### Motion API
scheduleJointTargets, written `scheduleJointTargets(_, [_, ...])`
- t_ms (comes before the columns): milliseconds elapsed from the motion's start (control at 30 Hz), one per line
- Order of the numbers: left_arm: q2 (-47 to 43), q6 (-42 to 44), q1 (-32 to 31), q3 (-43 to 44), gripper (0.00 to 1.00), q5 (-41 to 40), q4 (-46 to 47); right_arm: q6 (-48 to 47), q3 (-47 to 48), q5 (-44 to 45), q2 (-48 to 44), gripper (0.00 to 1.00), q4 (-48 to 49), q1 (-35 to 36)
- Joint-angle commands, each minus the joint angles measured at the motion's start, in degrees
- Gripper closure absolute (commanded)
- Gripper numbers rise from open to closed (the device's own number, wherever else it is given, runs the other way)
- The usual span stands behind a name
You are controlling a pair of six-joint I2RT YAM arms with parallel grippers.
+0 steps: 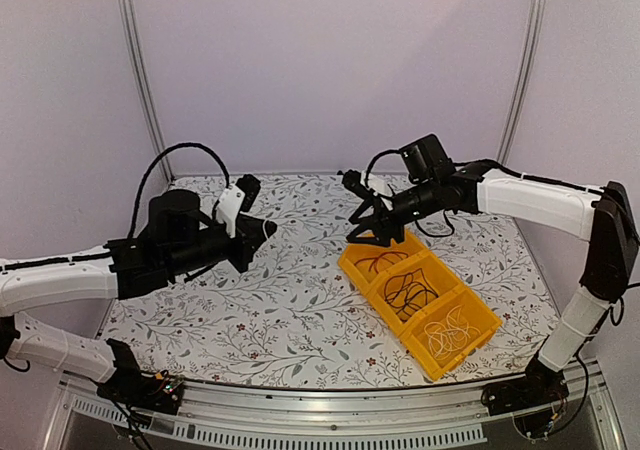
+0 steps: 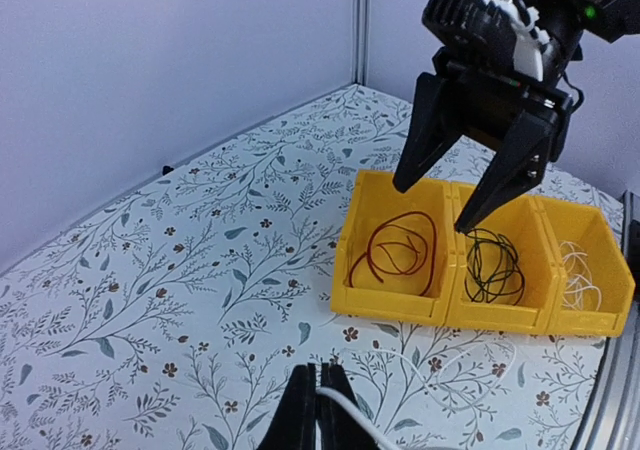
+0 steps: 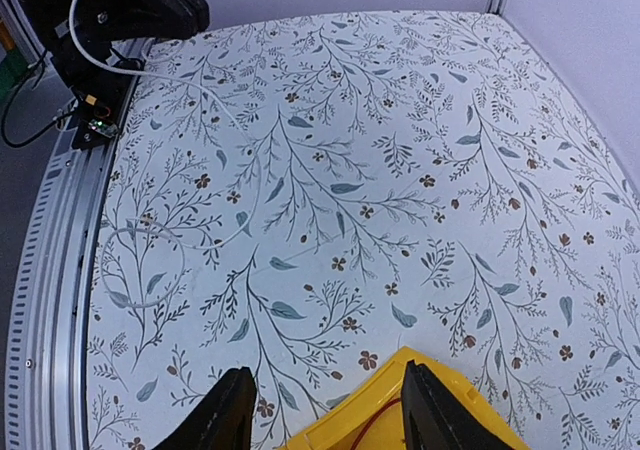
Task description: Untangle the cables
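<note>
**White cable** (image 2: 350, 417): loose on the tabletop. One end is pinched in the left gripper (image 2: 318, 412), whose fingers are pressed together on it above the left half of the tabletop. The rest trails over the floral cloth and curls into a loop close to the near edge.

**Yellow bin** (image 2: 390, 305): three compartments, lying between the table's middle and its near right corner. They hold a red cable (image 2: 395, 248), a black cable (image 2: 492, 268) and white cables (image 2: 578, 275), one sort in each.

**Right gripper** (image 1: 372, 236): jaws spread wide and holding nothing, poised over the bin's far end above the red compartment.

**Hazards, as we judge them:**
- A pull could draw the loop into a knot.
- The thin strand may slip the pinch.
- The spread fingers may strike the bin wall or hook the red cable.

**Markings:** we can read no brand, label or writing anywhere.
</note>
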Motion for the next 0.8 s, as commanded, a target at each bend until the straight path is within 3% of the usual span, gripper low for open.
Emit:
scheduleJointTargets(0, [-4.39,-0.8,-0.45,3.15,1.0,-2.15,-5.32,5.11,5.61,2.36,1.88,0.45,3.79,3.16])
scheduleJointTargets(400, [-4.55,-1.43,-0.74,8.13,1.0,-0.88,-8.43,20.14,21.51,-8.37,14.16,0.4,5.0,6.58])
scheduleJointTargets(667, [-5.39,-2.45,-1.27,9.22,1.0,0.15,-7.42,24.92,22.17,-14.05,20.36,0.39,7.26,8.22])
scheduleJointTargets(767, [-5.43,-2.76,-1.33,9.16,1.0,0.34,-6.86,26.48,22.97,-16.92,22.26,0.45,8.09,8.94])
